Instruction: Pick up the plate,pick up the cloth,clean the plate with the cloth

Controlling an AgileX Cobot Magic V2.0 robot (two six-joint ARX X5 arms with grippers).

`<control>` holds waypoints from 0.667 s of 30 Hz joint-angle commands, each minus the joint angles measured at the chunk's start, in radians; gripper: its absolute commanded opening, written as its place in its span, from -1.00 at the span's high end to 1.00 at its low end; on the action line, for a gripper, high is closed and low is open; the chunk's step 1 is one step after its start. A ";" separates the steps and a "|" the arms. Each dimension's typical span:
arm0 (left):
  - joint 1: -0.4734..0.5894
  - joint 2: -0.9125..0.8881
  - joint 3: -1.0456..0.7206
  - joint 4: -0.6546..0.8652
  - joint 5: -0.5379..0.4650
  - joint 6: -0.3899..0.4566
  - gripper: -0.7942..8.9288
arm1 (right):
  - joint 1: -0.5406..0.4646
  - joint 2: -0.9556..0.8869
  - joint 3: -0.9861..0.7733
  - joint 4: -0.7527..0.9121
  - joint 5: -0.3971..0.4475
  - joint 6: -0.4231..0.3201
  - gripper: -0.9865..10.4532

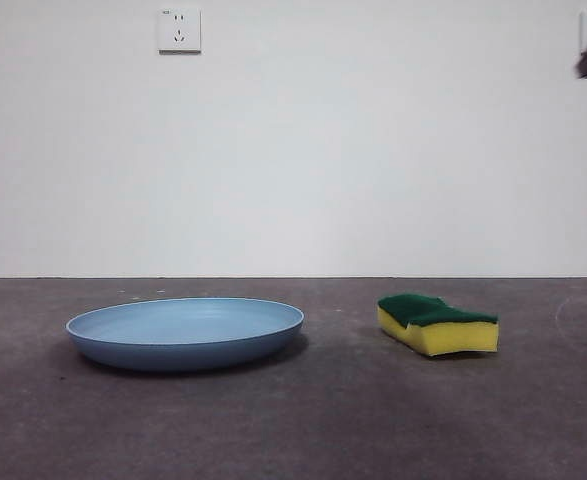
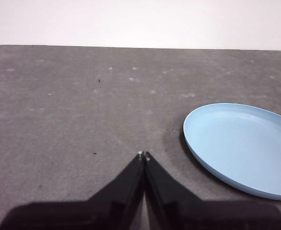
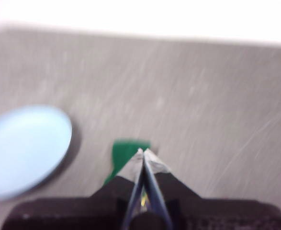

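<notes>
A light-blue plate (image 1: pixel 185 333) lies flat on a dark grey surface (image 1: pixel 293 430), with the cloth (image 1: pixel 438 323), a yellow sponge with a green top, resting well apart from it. The left tool (image 2: pixel 143 154), jaws together and empty, hovers beside the plate. The right tool (image 3: pixel 143 151), jaws together, hangs above the cloth.

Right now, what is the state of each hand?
Left hand: closed, holding nothing, beside the plate.
Right hand: closed, empty, above the sponge.
</notes>
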 commanded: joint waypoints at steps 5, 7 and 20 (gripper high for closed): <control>0.003 -0.002 -0.013 0.002 -0.001 -0.006 0.84 | -0.214 -0.323 -0.256 0.093 -0.114 -0.009 0.83; 0.003 -0.002 -0.013 0.002 -0.002 -0.006 0.84 | -0.226 -0.388 -0.310 0.093 -0.113 -0.010 0.83; 0.003 -0.002 -0.013 0.002 -0.002 -0.006 0.84 | -0.227 -0.601 -0.517 0.095 -0.113 0.008 0.83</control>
